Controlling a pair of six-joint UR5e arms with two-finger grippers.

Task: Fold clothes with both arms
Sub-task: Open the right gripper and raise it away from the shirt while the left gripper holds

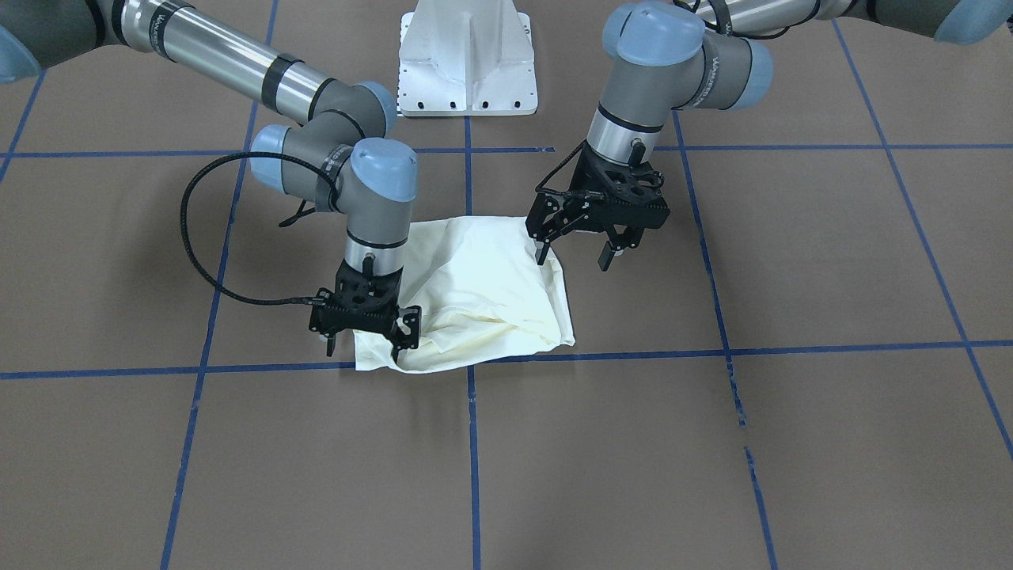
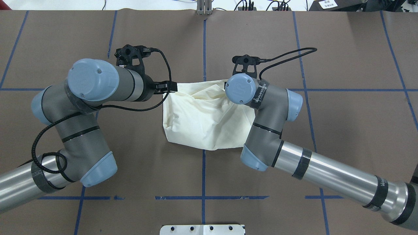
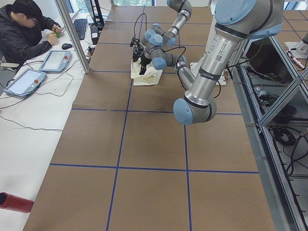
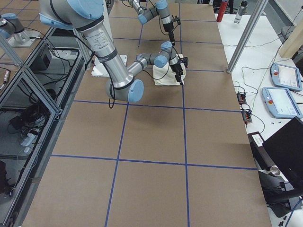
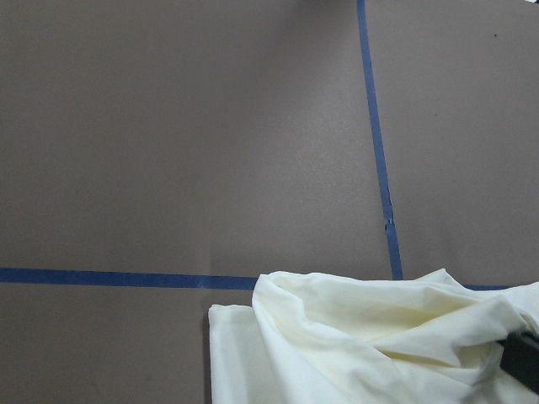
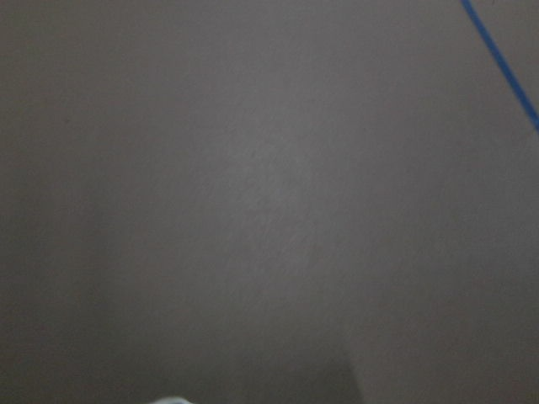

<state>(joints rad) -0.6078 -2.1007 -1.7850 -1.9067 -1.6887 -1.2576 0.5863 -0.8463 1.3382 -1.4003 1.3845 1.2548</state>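
Cream shirt (image 1: pixel 483 293) lies crumpled, plain side up, mid table (image 1: pixel 712 443), w/ left gripper (image 1: pixel 573 260) just above its left edge, fingers spread & holding nothing, & right gripper (image 1: pixel 370 342) low at its far right corner, fingers also apart, one over cloth.

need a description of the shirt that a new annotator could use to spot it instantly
On the brown table, look just in front of the white base mount, where two blue tape lines cross. Between the left gripper and right gripper lies the shirt, a crumpled bundle. It is the only soft, wrinkled thing on the table, plain cream with no print showing.
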